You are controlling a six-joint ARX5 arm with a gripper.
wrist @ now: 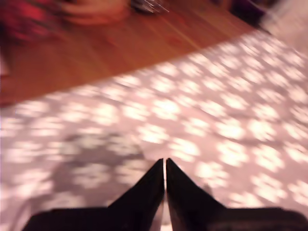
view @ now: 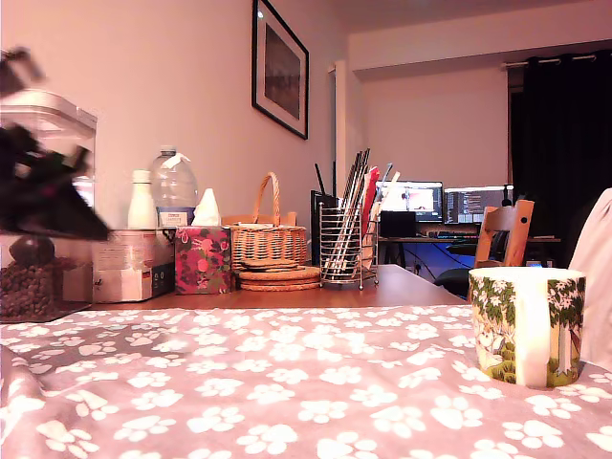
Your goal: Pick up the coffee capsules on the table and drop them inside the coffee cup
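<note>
As its fingers meet empty, the hand hovers above the table.

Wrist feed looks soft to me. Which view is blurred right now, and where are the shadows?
Wrist view: smeared throughout; the paw-print cloth is streaky, the dark jaws closed, a soft shadow on the cloth near them. Exterior view: warm, dim light; the coffee cup sharp, the arm at the exterior view's left a dark blur.
</note>
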